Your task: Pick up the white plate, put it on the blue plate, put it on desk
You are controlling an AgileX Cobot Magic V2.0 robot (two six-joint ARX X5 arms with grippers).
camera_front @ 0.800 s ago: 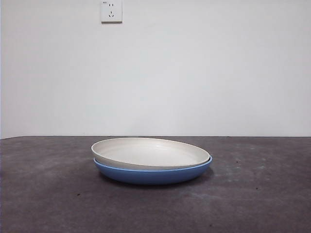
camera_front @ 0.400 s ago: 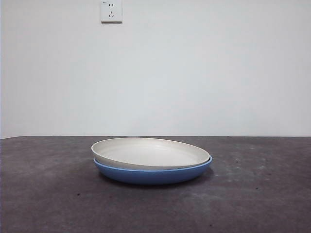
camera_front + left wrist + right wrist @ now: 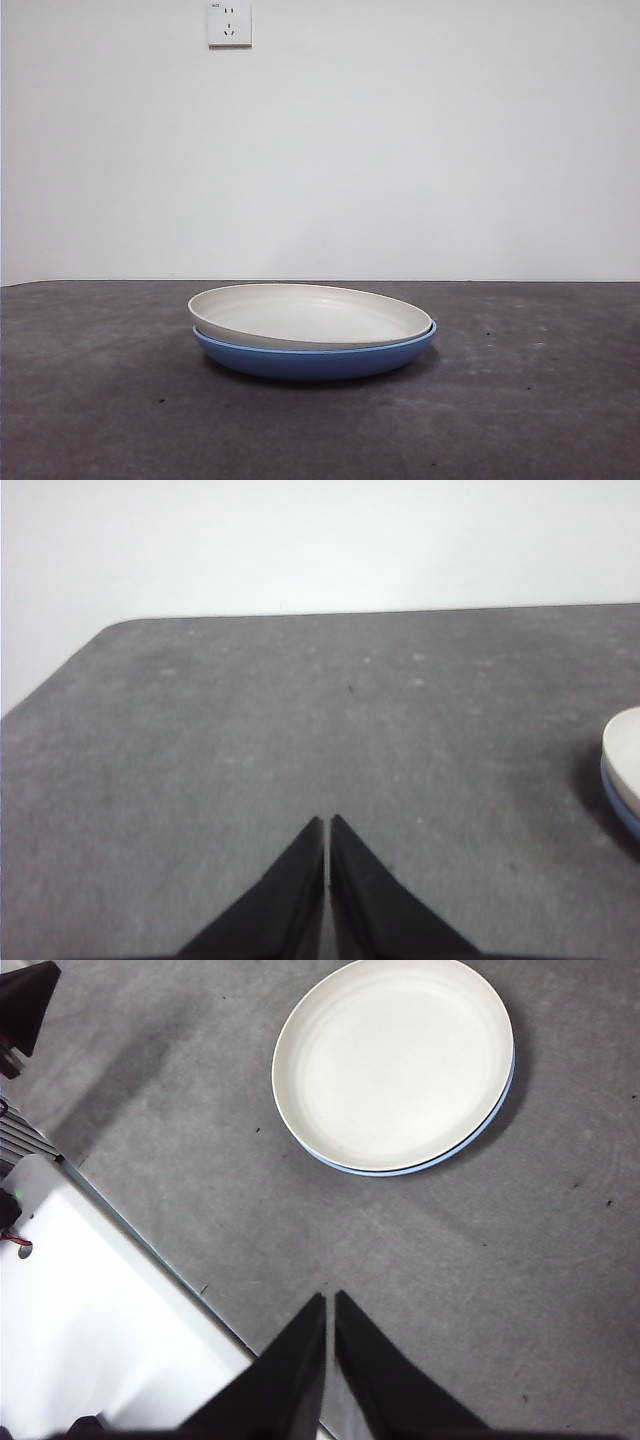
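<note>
Resting nested in the blue plate, the white plate is ungripped; both the left gripper and the right gripper are closed and empty.

plain white wall behind; white power socket high up.

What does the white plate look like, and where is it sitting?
The white plate is round, wide and shallow, cream-white with a dull finish and faint rings inside. It is empty and sits nested in the blue plate, a little tilted and off-centre, so a blue edge peeks out underneath. The pair rests on the dark grey desk. Nothing else touches it; neither tool is near it.
</note>
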